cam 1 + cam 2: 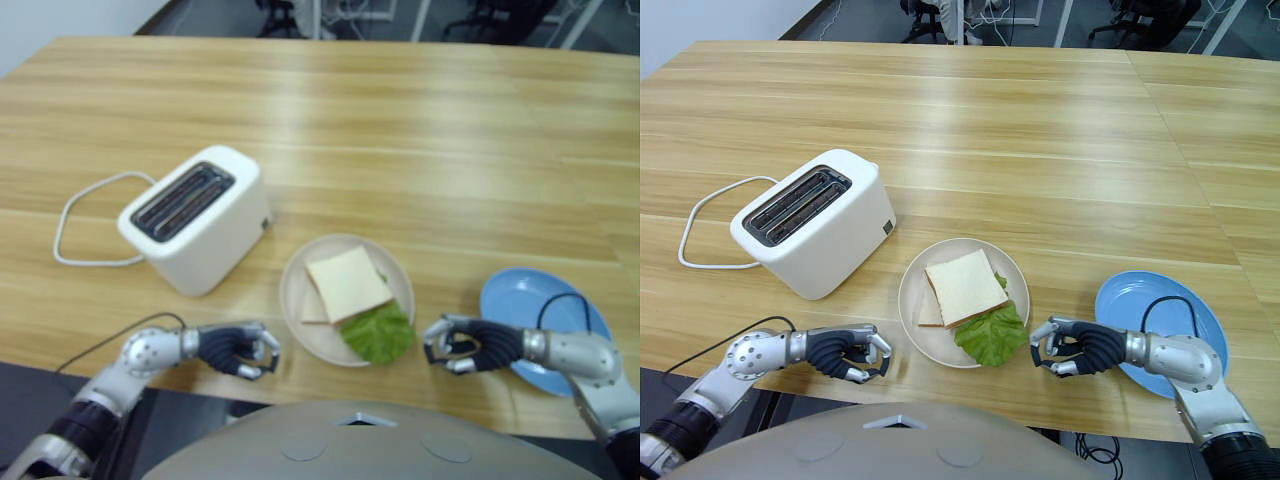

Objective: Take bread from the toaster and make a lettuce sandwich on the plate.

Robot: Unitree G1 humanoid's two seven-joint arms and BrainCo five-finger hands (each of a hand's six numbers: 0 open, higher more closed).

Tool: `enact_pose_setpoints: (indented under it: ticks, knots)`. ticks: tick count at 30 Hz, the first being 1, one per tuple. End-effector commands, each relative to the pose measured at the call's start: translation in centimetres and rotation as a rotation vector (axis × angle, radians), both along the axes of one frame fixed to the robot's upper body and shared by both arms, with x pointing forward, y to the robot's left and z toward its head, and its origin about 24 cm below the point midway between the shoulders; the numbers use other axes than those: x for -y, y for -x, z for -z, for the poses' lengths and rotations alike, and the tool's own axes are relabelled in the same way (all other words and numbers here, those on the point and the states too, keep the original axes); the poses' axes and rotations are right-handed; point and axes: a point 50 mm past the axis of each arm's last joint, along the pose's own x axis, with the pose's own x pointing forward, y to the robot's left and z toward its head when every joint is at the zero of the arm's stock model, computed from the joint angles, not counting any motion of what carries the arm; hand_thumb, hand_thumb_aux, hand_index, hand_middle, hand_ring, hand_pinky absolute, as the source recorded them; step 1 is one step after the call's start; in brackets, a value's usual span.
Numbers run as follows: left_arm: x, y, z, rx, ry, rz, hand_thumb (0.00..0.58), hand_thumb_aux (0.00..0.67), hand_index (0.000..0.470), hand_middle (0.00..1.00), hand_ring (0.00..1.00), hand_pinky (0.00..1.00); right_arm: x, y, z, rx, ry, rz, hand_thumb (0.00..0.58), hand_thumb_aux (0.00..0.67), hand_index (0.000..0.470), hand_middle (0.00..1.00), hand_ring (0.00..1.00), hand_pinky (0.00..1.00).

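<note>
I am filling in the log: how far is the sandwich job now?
Done: toaster slots look empty; lettuce lies between two bread slices on the plate. In hand: nothing, left hand and right hand are curled beside the plate. Left: apparently nothing.

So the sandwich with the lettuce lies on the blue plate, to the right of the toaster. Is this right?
Not quite. The right eye view shows the sandwich on the beige plate, right of the toaster; the blue plate has no food.
</note>
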Motion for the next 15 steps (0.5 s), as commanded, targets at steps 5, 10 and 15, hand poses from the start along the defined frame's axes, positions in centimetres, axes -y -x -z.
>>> enact_pose_setpoints:
  ticks: [5,10,15]
  knots:
    - [1.8,-1.6,2.0,0.1,-0.072,0.002,0.58,0.67,0.46,1.0,1.0,1.0,-2.2,-1.4,2.6,-0.001,0.056,-0.009,0.58,0.67,0.46,1.0,1.0,1.0]
    - [2.9,-4.2,2.0,0.214,-0.062,-0.056,0.58,0.67,0.46,1.0,1.0,1.0,-3.0,-2.9,3.3,0.075,0.061,0.053,0.58,0.67,0.46,1.0,1.0,1.0]
    - [3.7,-6.8,1.2,0.306,-0.002,-0.141,0.58,0.67,0.46,1.0,1.0,1.0,-2.8,-4.9,3.0,0.18,0.066,0.166,0.58,0.67,0.46,1.0,1.0,1.0]
